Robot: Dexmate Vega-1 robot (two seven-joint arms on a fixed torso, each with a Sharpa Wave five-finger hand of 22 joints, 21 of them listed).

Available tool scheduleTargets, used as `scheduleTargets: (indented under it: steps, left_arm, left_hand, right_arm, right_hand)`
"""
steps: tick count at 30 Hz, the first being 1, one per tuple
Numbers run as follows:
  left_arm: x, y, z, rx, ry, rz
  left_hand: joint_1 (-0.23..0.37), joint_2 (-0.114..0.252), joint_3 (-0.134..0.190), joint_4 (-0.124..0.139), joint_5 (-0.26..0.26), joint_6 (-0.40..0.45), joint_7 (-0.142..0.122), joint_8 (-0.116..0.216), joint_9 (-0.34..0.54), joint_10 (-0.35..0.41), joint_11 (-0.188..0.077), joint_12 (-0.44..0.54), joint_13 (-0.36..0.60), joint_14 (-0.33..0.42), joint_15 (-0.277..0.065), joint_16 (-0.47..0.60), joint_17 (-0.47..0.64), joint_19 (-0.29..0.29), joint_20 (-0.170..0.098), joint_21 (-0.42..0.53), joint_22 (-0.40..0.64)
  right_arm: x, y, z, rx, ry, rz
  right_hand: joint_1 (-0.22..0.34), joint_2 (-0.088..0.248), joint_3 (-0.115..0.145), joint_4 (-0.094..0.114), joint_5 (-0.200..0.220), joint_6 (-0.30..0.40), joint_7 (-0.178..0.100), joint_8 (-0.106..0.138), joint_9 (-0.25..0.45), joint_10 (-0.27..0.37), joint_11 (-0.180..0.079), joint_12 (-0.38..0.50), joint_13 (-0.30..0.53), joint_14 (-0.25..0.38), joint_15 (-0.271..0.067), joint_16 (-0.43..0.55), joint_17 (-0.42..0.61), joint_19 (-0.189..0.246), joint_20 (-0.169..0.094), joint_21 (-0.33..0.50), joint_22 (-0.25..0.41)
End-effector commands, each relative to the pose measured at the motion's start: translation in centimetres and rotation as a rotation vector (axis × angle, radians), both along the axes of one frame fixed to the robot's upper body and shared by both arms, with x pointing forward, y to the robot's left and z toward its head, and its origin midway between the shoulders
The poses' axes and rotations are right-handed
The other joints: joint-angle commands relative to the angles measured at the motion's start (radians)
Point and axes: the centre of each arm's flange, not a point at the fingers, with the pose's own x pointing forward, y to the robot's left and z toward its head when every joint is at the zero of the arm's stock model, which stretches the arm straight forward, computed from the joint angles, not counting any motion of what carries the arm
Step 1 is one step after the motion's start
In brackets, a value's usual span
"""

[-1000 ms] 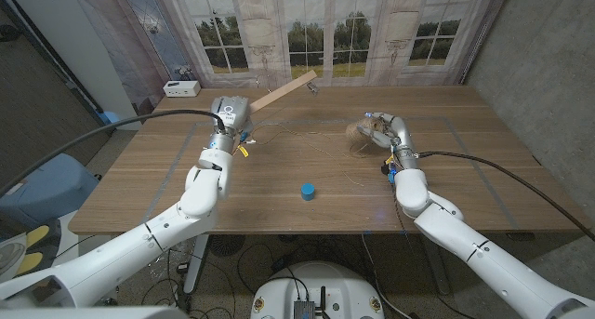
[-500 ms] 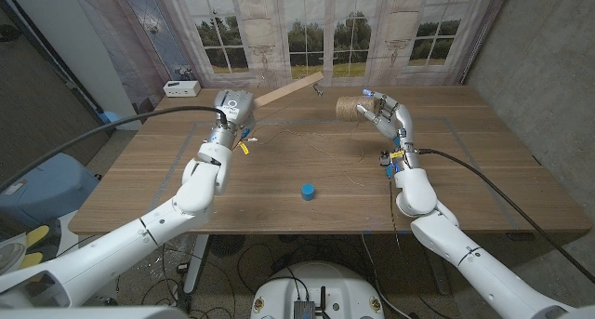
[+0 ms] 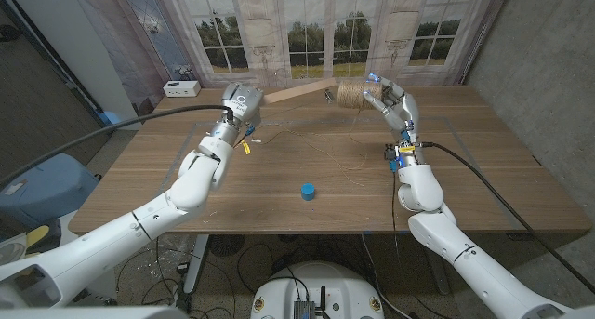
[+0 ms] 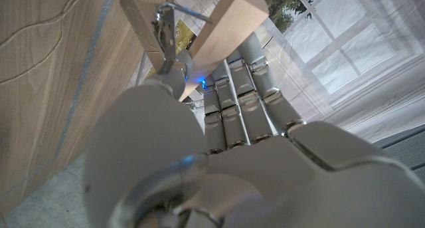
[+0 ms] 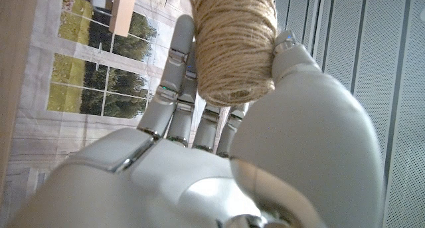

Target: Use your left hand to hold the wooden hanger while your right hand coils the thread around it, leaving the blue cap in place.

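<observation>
My left hand grips one end of the wooden hanger, a pale bar held above the far side of the table and reaching toward the middle. In the left wrist view the hanger and its metal hook sit against my fingers. My right hand is raised at the hanger's free end, holding a spool of tan thread. The right wrist view shows the spool held between thumb and fingers. Thin thread trails over the table. The blue cap stands on the table near the front middle.
A white box sits at the table's far left corner. Yellow tags hang from the cables at my left wrist. Curtains and a window backdrop stand behind the table's far edge.
My right hand has lifted the thread spool off the table and carried it up and forward to the hanger's free end. My left hand has shifted right a little with the hanger.
</observation>
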Motion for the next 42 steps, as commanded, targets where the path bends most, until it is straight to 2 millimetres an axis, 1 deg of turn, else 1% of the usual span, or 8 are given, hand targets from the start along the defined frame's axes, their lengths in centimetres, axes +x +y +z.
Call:
scheduleTargets:
  steps: [1,7,18,24,29,35,36,42]
  left_arm:
    - [-0.8,-1.5,0.8,0.143,-0.036,-0.027]
    - [-1.1,-2.2,1.2,0.207,-0.053,-0.036]
    - [-1.7,-3.7,1.1,0.295,-0.074,-0.089]
    - [-1.9,-4.3,0.9,0.323,-0.08,-0.123]
    - [-2.2,-4.5,0.8,0.334,-0.109,-0.17]
    - [-2.6,-4.6,0.5,0.336,-0.124,-0.2]
    - [-2.8,-4.7,0.4,0.333,-0.13,-0.215]
    - [-3.3,-4.7,-0.1,0.333,-0.154,-0.247]
  left_hand:
    - [0.085,0.096,0.014,0.01,0.004,0.08,-0.087,0.009,0.155,0.09,-0.098,-0.004,0.167,0.182,-0.237,0.002,0.005,-0.005,-0.098,0.007,0.0]
    - [0.084,0.096,0.014,0.009,0.004,0.081,-0.09,0.009,0.156,0.09,-0.101,-0.005,0.17,0.183,-0.237,0.0,0.007,-0.008,-0.098,0.009,-0.001]
    - [0.08,0.095,0.015,0.009,0.005,0.084,-0.095,0.009,0.157,0.093,-0.104,-0.007,0.173,0.184,-0.237,-0.004,0.01,-0.01,-0.1,0.015,-0.002]
    - [0.078,0.094,0.015,0.009,0.005,0.083,-0.096,0.009,0.158,0.095,-0.105,-0.01,0.173,0.185,-0.237,-0.007,0.01,-0.011,-0.101,0.018,-0.002]
    - [0.076,0.094,0.015,0.01,0.006,0.086,-0.094,0.009,0.158,0.095,-0.106,-0.011,0.172,0.185,-0.237,-0.009,0.011,-0.013,-0.101,0.019,-0.003]
    - [0.074,0.094,0.016,0.01,0.006,0.086,-0.099,0.009,0.158,0.096,-0.103,-0.013,0.175,0.186,-0.237,-0.011,0.012,-0.015,-0.101,0.021,-0.004]
    - [0.073,0.094,0.016,0.01,0.006,0.086,-0.099,0.009,0.158,0.095,-0.104,-0.013,0.176,0.186,-0.237,-0.011,0.013,-0.016,-0.101,0.021,-0.004]
    - [0.072,0.094,0.017,0.01,0.006,0.087,-0.097,0.008,0.158,0.093,-0.107,-0.015,0.178,0.186,-0.237,-0.014,0.013,-0.017,-0.101,0.023,-0.004]
  right_arm:
    - [-1.0,0.4,1.5,-0.027,-0.056,0.105]
    - [-1.1,0.9,2.6,-0.076,-0.074,0.177]
    - [-1.4,1.4,4.6,-0.133,-0.067,0.222]
    - [-1.9,1.6,5.9,-0.165,-0.084,0.226]
    - [-2.0,1.8,7.2,-0.198,-0.099,0.226]
    - [-2.0,1.9,8.7,-0.213,-0.099,0.229]
    - [-2.0,1.9,9.2,-0.213,-0.098,0.231]
    - [-1.4,1.8,10.4,-0.196,-0.089,0.247]
  right_hand:
    - [0.246,0.234,0.075,-0.043,0.006,0.068,0.063,-0.002,0.004,0.068,0.027,0.005,0.03,0.303,-0.348,-0.006,0.003,-0.04,-0.112,0.011,0.004]
    - [0.247,0.234,0.075,-0.043,0.005,0.07,0.063,-0.004,0.004,0.069,0.028,0.005,0.03,0.306,-0.348,-0.01,0.004,-0.043,-0.112,0.017,0.004]
    - [0.247,0.234,0.075,-0.042,0.005,0.072,0.064,-0.008,0.005,0.071,0.028,0.006,0.033,0.309,-0.348,-0.017,0.007,-0.048,-0.113,0.03,0.003]
    - [0.248,0.234,0.075,-0.042,0.005,0.071,0.063,-0.011,0.005,0.071,0.028,0.006,0.034,0.311,-0.348,-0.021,0.009,-0.051,-0.113,0.037,0.003]
    - [0.248,0.233,0.075,-0.041,0.005,0.073,0.063,-0.014,0.006,0.072,0.028,0.006,0.035,0.313,-0.348,-0.025,0.01,-0.054,-0.113,0.044,0.002]
    - [0.248,0.233,0.074,-0.041,0.005,0.077,0.063,-0.015,0.006,0.072,0.028,0.006,0.037,0.315,-0.348,-0.029,0.012,-0.057,-0.114,0.051,0.001]
    - [0.248,0.233,0.074,-0.041,0.005,0.077,0.063,-0.015,0.006,0.073,0.029,0.006,0.037,0.315,-0.348,-0.029,0.013,-0.058,-0.114,0.052,0.001]
    - [0.249,0.232,0.074,-0.042,0.005,0.08,0.063,-0.016,0.007,0.074,0.029,0.007,0.038,0.316,-0.348,-0.032,0.014,-0.06,-0.114,0.058,0.0]
